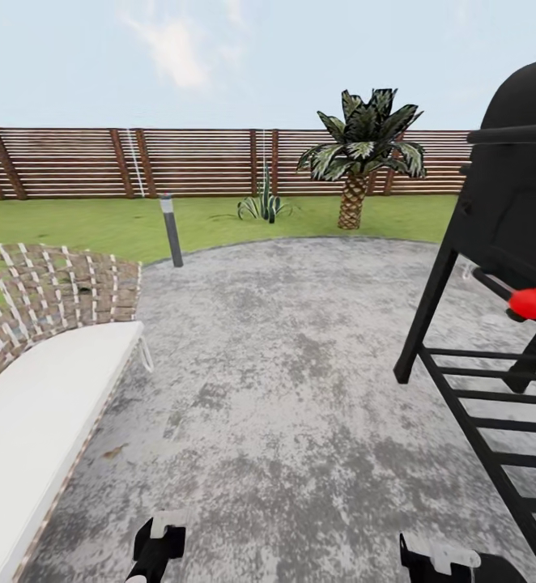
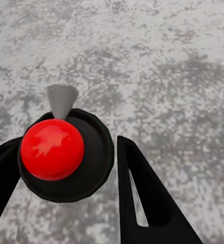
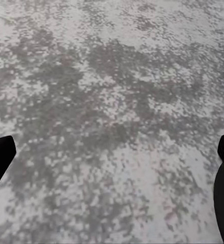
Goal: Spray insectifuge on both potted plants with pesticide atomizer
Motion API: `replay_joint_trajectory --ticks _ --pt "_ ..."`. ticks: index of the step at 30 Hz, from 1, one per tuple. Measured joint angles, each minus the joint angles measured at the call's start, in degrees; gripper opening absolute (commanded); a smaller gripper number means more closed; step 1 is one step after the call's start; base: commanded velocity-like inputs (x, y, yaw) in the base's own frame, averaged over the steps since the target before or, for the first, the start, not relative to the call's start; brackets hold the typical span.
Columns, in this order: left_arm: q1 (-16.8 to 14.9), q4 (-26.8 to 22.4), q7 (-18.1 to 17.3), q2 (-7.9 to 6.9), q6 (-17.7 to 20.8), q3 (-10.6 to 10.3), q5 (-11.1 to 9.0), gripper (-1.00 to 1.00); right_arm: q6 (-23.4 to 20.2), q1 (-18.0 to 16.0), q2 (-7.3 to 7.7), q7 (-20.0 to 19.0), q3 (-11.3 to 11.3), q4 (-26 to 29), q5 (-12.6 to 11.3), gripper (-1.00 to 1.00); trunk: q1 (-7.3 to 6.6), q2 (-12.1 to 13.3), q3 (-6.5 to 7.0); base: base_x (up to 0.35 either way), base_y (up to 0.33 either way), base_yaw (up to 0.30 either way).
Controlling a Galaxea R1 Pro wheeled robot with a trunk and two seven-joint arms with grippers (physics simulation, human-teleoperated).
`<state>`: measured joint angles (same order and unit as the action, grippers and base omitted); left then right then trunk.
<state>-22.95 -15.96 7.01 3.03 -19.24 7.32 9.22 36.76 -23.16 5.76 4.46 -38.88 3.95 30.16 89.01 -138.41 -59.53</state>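
Head view: the garden point(image 1: 74, 223) on a sunny day, with a round grey patio point(image 1: 284, 364) in the middle and green grass past its far edge. Brown slat fence point(image 1: 195, 162) along the back of the grass. Near the fence, a palm point(image 1: 361, 154) with a woven trunk and, to the left of it, a striped spiky plant point(image 1: 264, 202). Grey bollard light point(image 1: 171, 231) standing right at the far left edge of the patio. Lounge chair point(image 1: 49, 364) with a woven back and a white cushion on the left edge. Big black grill point(image 1: 503, 227) on thin legs on the right edge, with a red knob point(image 1: 532, 303) on it.

Down at the bottom, just the tips of the left gripper point(image 1: 159, 538) and the right gripper point(image 1: 434, 555), both over bare patio.

Left wrist view: two black fingers point(image 2: 142, 203) spread wide over the stone, and between them a red ball point(image 2: 52, 149) on a round black disc point(image 2: 94, 162) with a small grey cone point(image 2: 62, 99) – cannot tell if touching a finger or not.

Right wrist view: black fingers point(image 3: 0, 157) far apart at both sides – jaws spread, grey speckled stone between
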Motion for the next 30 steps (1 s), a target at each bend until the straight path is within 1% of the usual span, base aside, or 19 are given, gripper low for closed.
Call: replay_joint_trajectory --ticks 10,16,30 --pt "0.0 0.0 0.0 0.00 0.0 0.0 0.0 -1.00 0.0 0.0 -0.19 0.0 0.0 -0.1 0.0 1.00 0.00 0.0 0.00 0.339 0.000 0.000" --pt "0.0 0.0 0.0 0.00 0.0 0.0 0.0 -1.00 0.0 0.0 0.19 0.0 0.0 -0.1 0.0 1.00 0.00 0.0 0.00 0.338 0.000 0.000" --pt "0.0 0.0 -0.1 0.04 0.0 0.0 0.1 -1.00 0.0 0.0 0.12 0.0 0.0 -0.1 0.1 1.00 0.00 0.0 0.00 0.339 0.000 0.000"
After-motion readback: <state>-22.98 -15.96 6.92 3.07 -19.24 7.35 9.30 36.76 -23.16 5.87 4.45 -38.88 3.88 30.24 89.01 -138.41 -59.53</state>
